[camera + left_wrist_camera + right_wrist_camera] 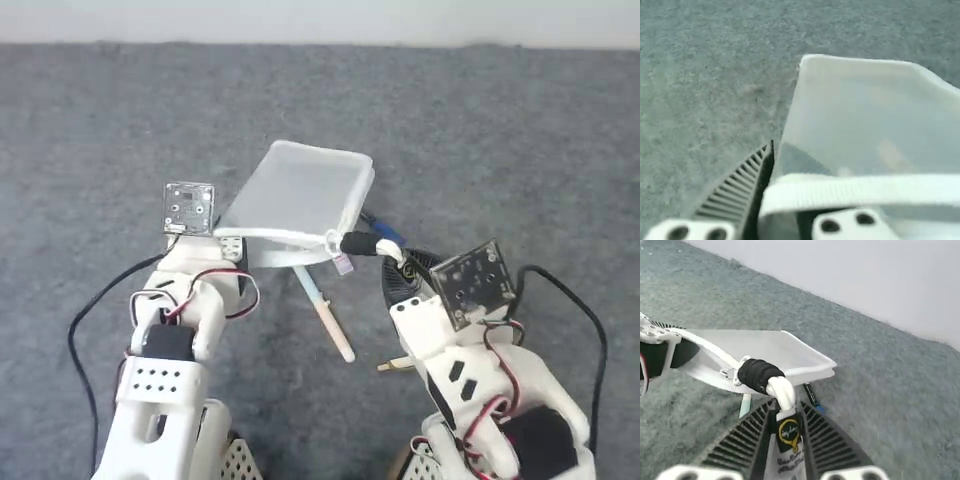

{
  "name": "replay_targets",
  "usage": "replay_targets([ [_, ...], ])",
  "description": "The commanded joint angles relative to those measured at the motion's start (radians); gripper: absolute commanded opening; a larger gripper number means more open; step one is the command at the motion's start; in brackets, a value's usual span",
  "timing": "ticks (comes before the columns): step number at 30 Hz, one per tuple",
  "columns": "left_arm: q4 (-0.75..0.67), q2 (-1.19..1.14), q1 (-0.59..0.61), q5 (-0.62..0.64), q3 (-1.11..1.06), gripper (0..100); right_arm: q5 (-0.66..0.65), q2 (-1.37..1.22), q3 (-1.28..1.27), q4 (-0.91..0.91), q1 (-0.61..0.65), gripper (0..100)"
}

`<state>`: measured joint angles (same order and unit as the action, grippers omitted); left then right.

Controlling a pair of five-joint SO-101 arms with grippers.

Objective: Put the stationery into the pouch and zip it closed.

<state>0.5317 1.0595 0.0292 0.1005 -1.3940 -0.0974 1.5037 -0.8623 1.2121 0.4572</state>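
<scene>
Left claw (233, 243) clamped on pouch (300, 190) rim, right claw (785, 412) pinching zipper pull cord (760, 376); pen (326, 314) lies on table (100, 130).

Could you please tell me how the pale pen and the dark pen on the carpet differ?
The pale pen is whitish; the dark pen is black and blue. The pale pen shows most of its length in the open, while the dark pen just peeks out beside the pouch. Both lie on the carpet, outside the pouch.
</scene>
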Motion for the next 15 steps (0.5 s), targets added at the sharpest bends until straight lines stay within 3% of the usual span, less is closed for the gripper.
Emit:
replay_targets([
  [1,0.112,0.021,-0.002,0.003,0.091,1,-0.008,0.021,0.008,-0.024,0.002,3.5],
  [6,0.175,0.021,0.0,0.003,0.117,1,-0.005,0.021,-0.029,-0.027,0.001,20.3],
  [15,0.252,0.02,0.078,-0.028,0.177,1,-0.005,0.019,-0.035,-0.031,-0.2,20.4],
])
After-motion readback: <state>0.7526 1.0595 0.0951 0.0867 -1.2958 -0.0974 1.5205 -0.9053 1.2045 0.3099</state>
